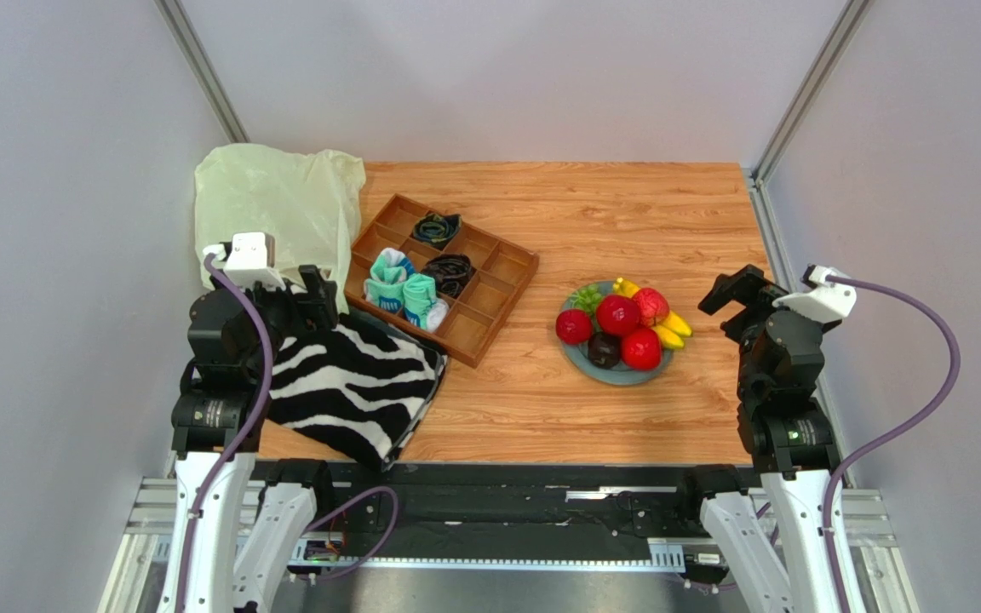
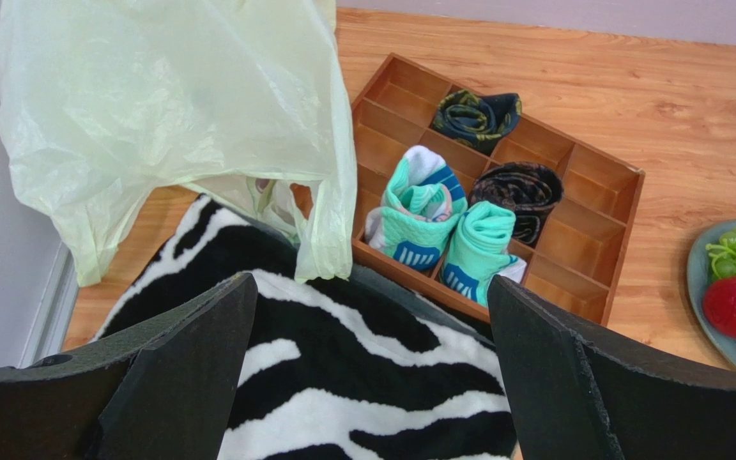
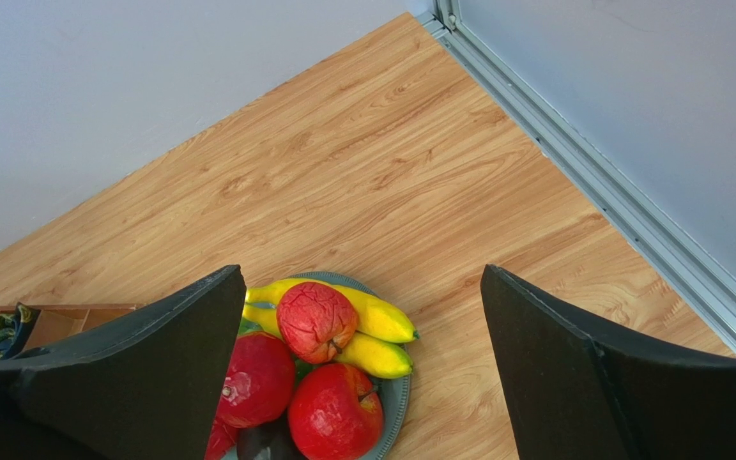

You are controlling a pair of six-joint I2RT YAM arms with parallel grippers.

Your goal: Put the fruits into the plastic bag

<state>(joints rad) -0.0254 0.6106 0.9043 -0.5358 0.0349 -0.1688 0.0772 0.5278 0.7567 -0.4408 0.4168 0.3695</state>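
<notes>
Fruits [image 1: 620,327] all heaped on a grey-blue plate [image 1: 581,362], right of centre on the desk [image 1: 636,217]: red round ones [image 1: 619,314], one dark purple-brown piece [image 1: 603,349], bananas [image 1: 672,330] at the right rim, green grapes [image 1: 584,299] at the far-left rim. None visibly bagged. Right gripper [image 1: 739,293] hangs just right of the plate, jaws spread wide, nothing between them. Its wrist view puts the pile low and left of the gap, so the fruit lies left and slightly near of the jaws. Right arm is plainly the nearer one. The bananas' long axis runs far-left to near-right, close to the jaws' closing line by the wrist view, so a wrist turn is likely needed; the round reds need none. Plastic bag [image 1: 272,198] is slumped at the far-left corner, well apart from the plate, its loose lower edge overlapping the zebra-striped cloth [image 1: 355,383]. Left gripper [image 1: 317,296] hovers over that cloth, just near of the bag, jaws also wide open and empty. Wooden divider tray [image 1: 503,296] with rolled socks [image 1: 406,296] sits between bag and plate. Bag mouth not clearly seen.
</notes>
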